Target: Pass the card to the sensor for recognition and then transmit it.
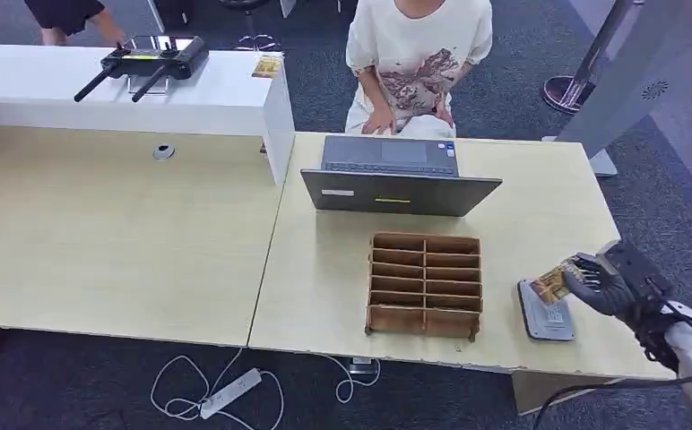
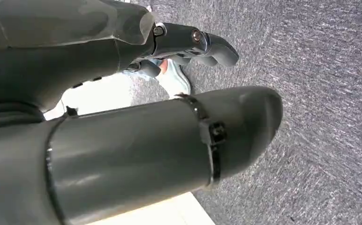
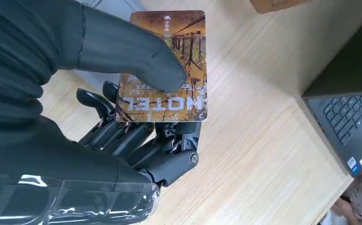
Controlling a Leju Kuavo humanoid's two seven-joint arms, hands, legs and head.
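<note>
The hotel key card (image 3: 162, 65), printed with an autumn scene and the word HOTEL, is pinched in the right hand (image 1: 607, 279): the thick thumb (image 3: 137, 56) presses on its face and the darker fingers (image 3: 137, 136) lie behind it. In the head view the card (image 1: 553, 284) is over the far end of the grey card sensor (image 1: 546, 313), which lies flat on the light wooden table (image 1: 324, 296) near its right front corner; whether card and sensor touch cannot be told. Just left of the sensor stands a brown slotted card organiser (image 1: 425, 284), and beyond it an open laptop (image 1: 394, 175) facing a seated person (image 1: 414, 63). A remote controller (image 1: 150, 61) and another card (image 1: 267, 65) rest on the white counter (image 1: 100, 94). The left hand (image 2: 188, 44) hangs over grey carpet, fully open with nothing in them
</note>
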